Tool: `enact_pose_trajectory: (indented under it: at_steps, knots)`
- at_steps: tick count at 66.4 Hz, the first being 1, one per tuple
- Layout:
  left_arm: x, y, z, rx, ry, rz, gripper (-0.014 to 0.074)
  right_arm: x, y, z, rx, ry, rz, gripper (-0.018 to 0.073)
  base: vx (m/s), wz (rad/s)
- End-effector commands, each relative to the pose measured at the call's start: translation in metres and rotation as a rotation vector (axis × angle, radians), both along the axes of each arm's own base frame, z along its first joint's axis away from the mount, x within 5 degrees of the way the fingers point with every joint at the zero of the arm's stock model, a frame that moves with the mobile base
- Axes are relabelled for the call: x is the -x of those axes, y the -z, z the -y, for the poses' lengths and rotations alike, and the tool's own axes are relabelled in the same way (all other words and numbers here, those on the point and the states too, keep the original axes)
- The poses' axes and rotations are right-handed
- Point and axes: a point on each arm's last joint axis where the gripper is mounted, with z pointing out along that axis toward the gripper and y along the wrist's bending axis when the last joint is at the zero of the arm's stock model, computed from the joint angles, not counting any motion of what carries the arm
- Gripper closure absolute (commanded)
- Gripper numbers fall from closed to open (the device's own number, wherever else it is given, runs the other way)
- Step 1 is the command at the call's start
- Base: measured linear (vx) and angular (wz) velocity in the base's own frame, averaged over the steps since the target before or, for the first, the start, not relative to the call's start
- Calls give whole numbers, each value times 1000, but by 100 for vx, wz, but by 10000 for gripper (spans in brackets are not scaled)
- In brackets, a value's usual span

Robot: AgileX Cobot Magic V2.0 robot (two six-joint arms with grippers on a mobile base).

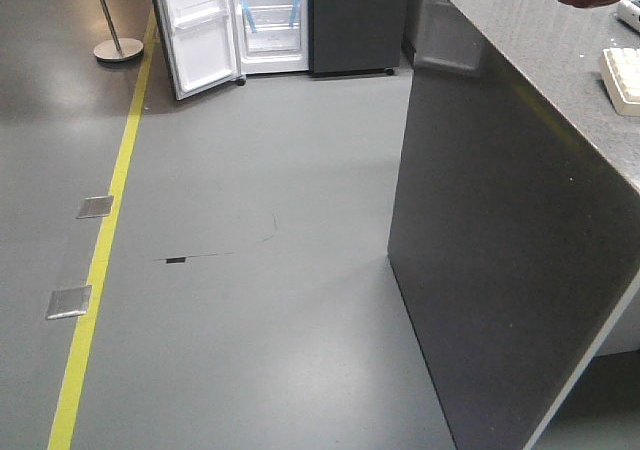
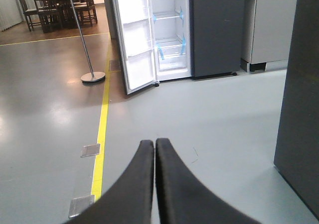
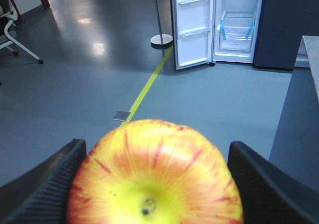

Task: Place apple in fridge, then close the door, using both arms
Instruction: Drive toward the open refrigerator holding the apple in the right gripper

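Note:
The apple (image 3: pixel 154 174), red-streaked with a yellow-green patch round the stem dimple, fills the bottom of the right wrist view. My right gripper (image 3: pixel 157 149) is shut on it, one black finger on each side. The left gripper (image 2: pixel 154 144) is shut with nothing in it and hangs over bare floor. Far ahead stands the fridge (image 1: pixel 350 20), dark grey, with its white shelved inside (image 1: pixel 270 15) showing blue tape strips. Its door (image 1: pixel 200 30) is swung wide open to the left, inner liner and bins facing me. The fridge (image 3: pixel 284 25) and door (image 3: pixel 192 30) also show in the right wrist view.
A tall grey stone-topped counter (image 1: pixel 520 220) stands close on the right, with a white object (image 1: pixel 622 75) on top. A yellow floor line (image 1: pixel 110 220) runs toward the door, with metal floor plates (image 1: pixel 95 206) beside it. A pole stand (image 1: pixel 118 48) is left of the door.

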Motion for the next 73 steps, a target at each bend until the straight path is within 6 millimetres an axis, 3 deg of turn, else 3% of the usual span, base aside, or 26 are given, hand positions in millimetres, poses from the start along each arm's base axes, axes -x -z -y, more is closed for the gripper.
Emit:
enact_pose_trajectory:
  at_steps: [1, 73]
  knots:
    - [0, -3, 0, 6, -5, 78, 604, 11, -22, 1, -41, 25, 116, 419, 10, 5]
    - [0, -3, 0, 6, -5, 78, 604, 11, -22, 1, -41, 25, 116, 419, 12, 4]
